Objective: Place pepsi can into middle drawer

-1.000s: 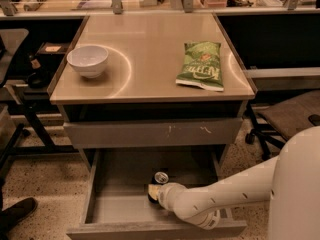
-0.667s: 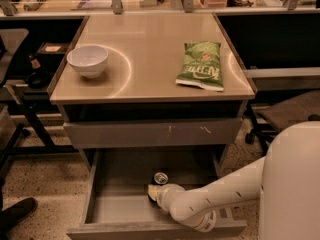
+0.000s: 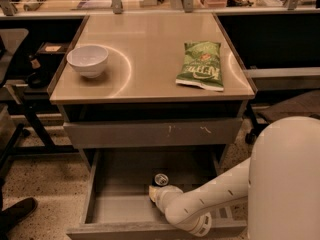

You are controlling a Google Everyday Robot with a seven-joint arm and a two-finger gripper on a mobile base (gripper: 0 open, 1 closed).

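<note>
Dark-blue with a silver top, the small pepsi can [image 3: 161, 179] stands upright, long axis vertical and top facing up, mid-floor in the pulled-out grey wood-grain middle drawer [image 3: 117, 207]. It is probably light, smooth and easily dented, so best held across its round side. The white arm's gripper [image 3: 156, 192] sits against it; whether it grips the can I cannot tell.

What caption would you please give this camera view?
Gripper low inside the open middle drawer, by the pepsi can.

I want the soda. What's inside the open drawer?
The pepsi can is in the middle drawer, behind the gripper. Only its top shows; the arm covers the floor beside it.
</note>
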